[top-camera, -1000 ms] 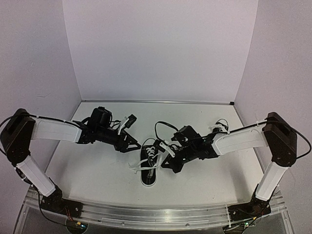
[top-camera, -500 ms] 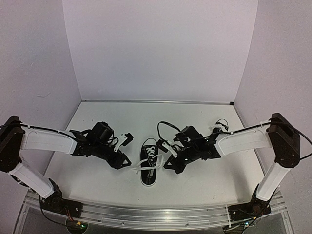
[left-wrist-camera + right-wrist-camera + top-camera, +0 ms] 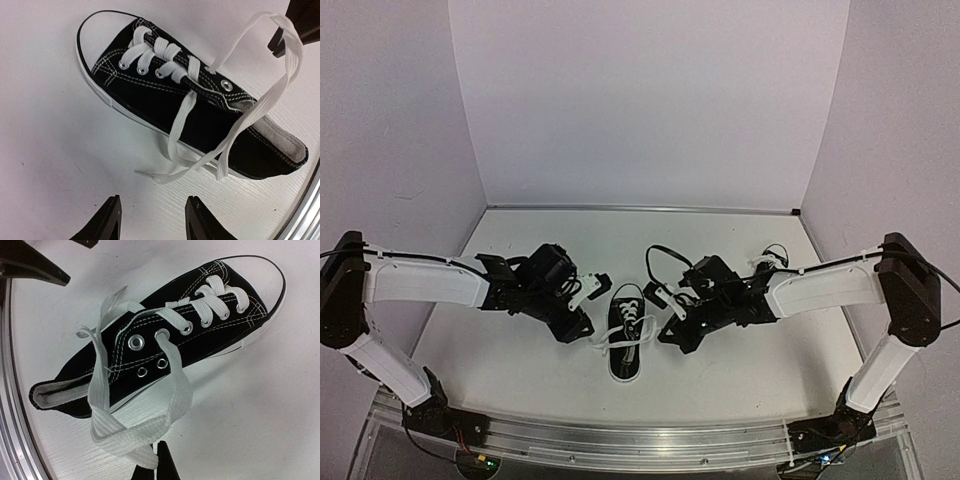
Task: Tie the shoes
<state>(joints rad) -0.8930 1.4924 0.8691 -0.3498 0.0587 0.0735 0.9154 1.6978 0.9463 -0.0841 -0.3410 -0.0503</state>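
Observation:
One black sneaker (image 3: 628,350) with a white toe cap lies between my arms, toe toward the back wall. The other shoe is partly in view behind my right arm. In the left wrist view the sneaker (image 3: 150,90) lies ahead, and a white lace end (image 3: 162,176) rests on the table just beyond my open, empty left gripper (image 3: 152,215). My left gripper (image 3: 586,328) sits left of the shoe. My right gripper (image 3: 154,467) is shut on a folded white lace (image 3: 127,437) held up off the sneaker (image 3: 165,347). It sits right of the shoe (image 3: 670,336).
White walls enclose the white table (image 3: 520,370) at the back and both sides. A metal rail (image 3: 640,440) runs along the near edge. Black cables (image 3: 658,256) loop above the right arm.

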